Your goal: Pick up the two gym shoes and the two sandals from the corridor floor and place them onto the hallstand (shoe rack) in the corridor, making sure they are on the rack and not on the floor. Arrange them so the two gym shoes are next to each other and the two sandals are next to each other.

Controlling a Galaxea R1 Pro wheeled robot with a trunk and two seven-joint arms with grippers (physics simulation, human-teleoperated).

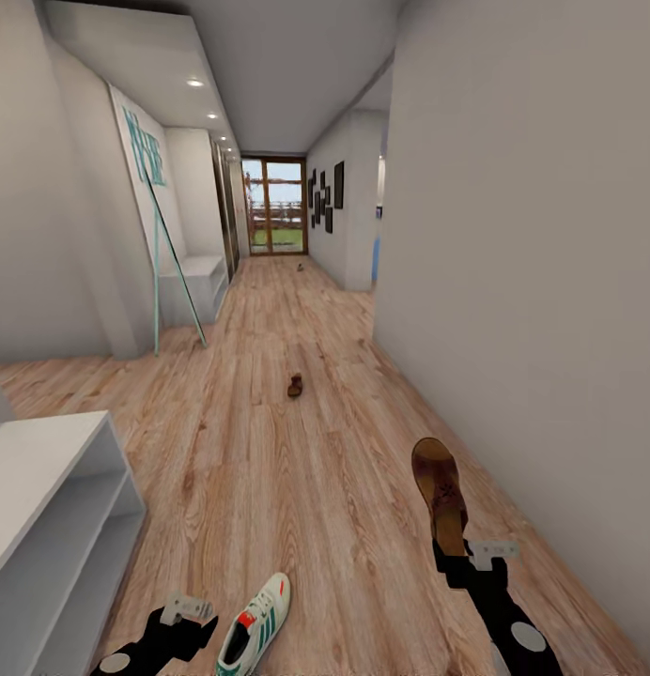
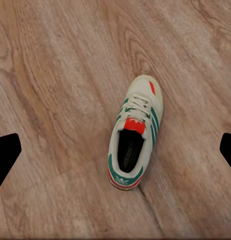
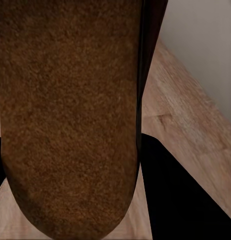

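One sandal (image 1: 440,496) is gripped by the right fingers (image 1: 468,556), carried clear of the floor (image 1: 297,469) for racking; the left fingers (image 2: 6,155) are spread above a gym shoe (image 2: 134,135).

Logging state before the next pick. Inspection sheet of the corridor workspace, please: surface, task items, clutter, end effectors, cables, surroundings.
Surface: corridor floor, light wood planks.
Job's things: one gym shoe lies flat on the floor beside the left end effector; one sandal is held off the floor by the right arm; a small brown item lies farther down the floor, too small to identify; hallstand at the left, visible shelves bare.
Clutter: tiny dark object near the far door, unclear.
End effectors: left end effector open above the floor; right end effector shut on the sandal.
Cables: nothing seen.
Surroundings: white walls, glazed door at the corridor's end, wall pictures.
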